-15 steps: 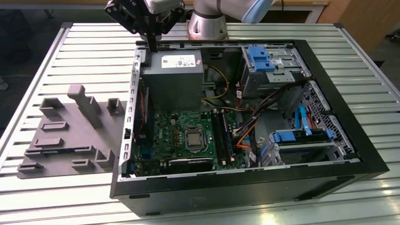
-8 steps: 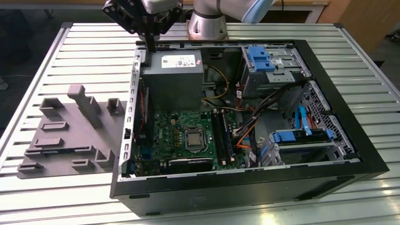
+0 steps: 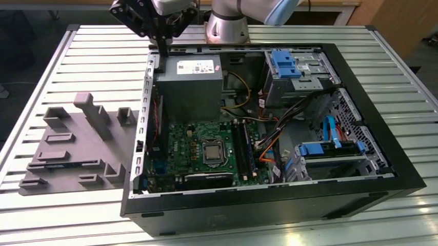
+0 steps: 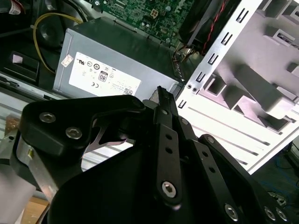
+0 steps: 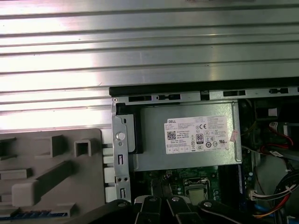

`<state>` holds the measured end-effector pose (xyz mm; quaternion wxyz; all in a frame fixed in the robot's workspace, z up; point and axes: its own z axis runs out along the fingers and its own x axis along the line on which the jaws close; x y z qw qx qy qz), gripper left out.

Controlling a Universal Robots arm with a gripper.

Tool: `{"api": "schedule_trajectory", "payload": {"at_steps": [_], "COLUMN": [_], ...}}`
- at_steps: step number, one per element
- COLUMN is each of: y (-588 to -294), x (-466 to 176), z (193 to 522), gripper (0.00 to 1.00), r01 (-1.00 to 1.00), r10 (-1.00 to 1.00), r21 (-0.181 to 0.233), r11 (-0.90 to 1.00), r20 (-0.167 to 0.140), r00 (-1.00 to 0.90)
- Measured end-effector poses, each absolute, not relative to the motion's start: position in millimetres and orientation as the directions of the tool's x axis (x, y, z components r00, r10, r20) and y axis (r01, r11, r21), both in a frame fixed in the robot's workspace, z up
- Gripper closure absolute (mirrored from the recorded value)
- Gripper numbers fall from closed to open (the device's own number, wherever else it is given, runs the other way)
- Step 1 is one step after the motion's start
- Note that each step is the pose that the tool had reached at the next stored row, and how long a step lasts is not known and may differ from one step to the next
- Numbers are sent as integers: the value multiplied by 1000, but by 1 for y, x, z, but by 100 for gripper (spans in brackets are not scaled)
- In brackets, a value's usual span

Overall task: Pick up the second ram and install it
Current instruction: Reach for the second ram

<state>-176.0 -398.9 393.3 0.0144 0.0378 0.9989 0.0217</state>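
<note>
My gripper (image 3: pixel 163 50) hangs over the far corner of the open computer case (image 3: pixel 383 177), beside the grey power supply (image 3: pixel 188 84), on the exterior view's left. Its black fingers (image 4: pixel 161 100) stand pressed together with nothing between them. A thin dark strip (image 3: pixel 65 164) lies in a long slot of the grey fixture plate (image 3: pixel 110 154), and a bluish edge (image 5: pixel 32 215) of it shows in the first wrist view. It may be the second ram, but I cannot tell for sure. The long black memory slots (image 3: pixel 242 149) run beside the processor socket (image 3: pixel 213 152) on the green motherboard.
The case stands on a slatted metal table (image 3: pixel 89 46). The fixture plate carries several raised grey blocks, among them a tall bar (image 3: pixel 94 115). Cables, blue drive brackets (image 3: pixel 284 64) and a drive cage (image 3: pixel 329 154) crowd the case's side on the exterior view's right.
</note>
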Motion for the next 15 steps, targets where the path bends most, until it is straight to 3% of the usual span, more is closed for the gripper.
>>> {"api": "schedule_trajectory", "payload": {"at_steps": [15], "y": [-399], "x": [-185], "z": [393], "gripper": [89], "r01": [75], "r10": [76], "r21": [45], "r11": [996], "r20": [-28], "r00": [-997]}}
